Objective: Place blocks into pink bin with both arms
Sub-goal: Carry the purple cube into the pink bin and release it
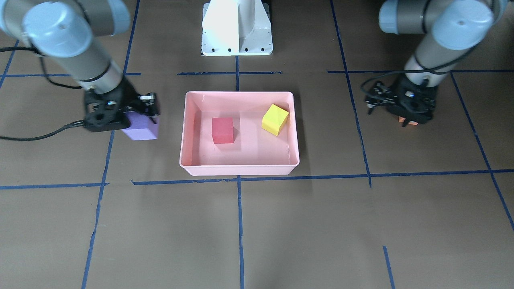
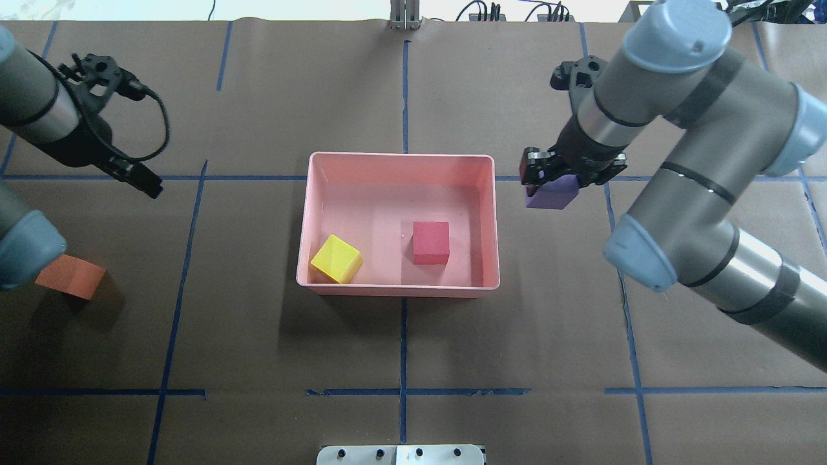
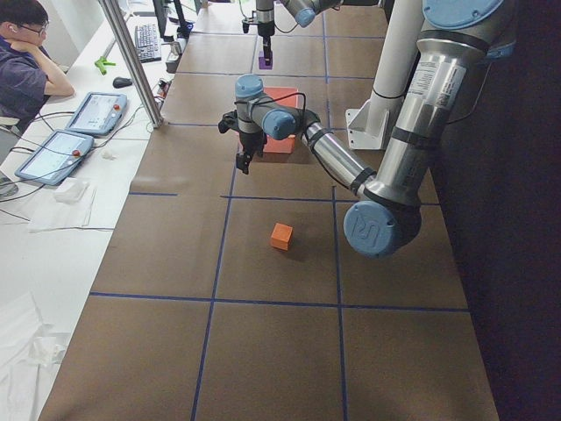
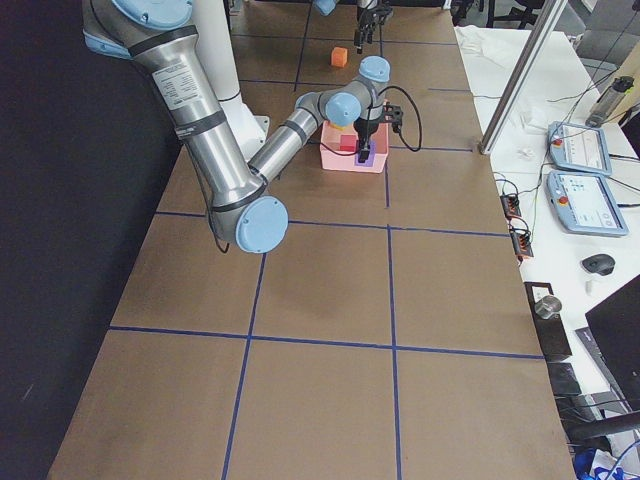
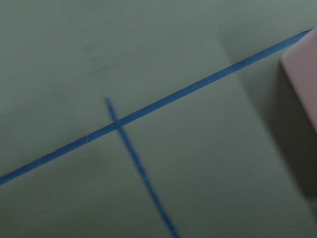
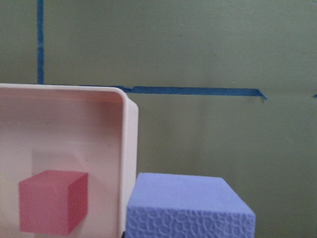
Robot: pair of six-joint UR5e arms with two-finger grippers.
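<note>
The pink bin (image 2: 400,155) stands at the table's middle. The red block (image 2: 431,242) and the yellow-green block (image 2: 336,259) lie inside it. My right gripper (image 2: 559,181) is shut on the purple block (image 2: 550,196) and holds it just outside the bin's right wall; the right wrist view shows the purple block (image 6: 188,203) beside the rim (image 6: 130,148). The orange block (image 2: 71,276) lies on the table at the left, partly hidden by my left elbow. My left gripper (image 2: 145,184) hangs empty above the table, apart from it, and looks open.
The white pedestal (image 1: 237,28) stands behind the bin on the robot's side. Blue tape lines (image 2: 404,391) cross the brown table. A seated person (image 3: 26,61) and tablets (image 3: 96,112) are at a side table past the table's far edge.
</note>
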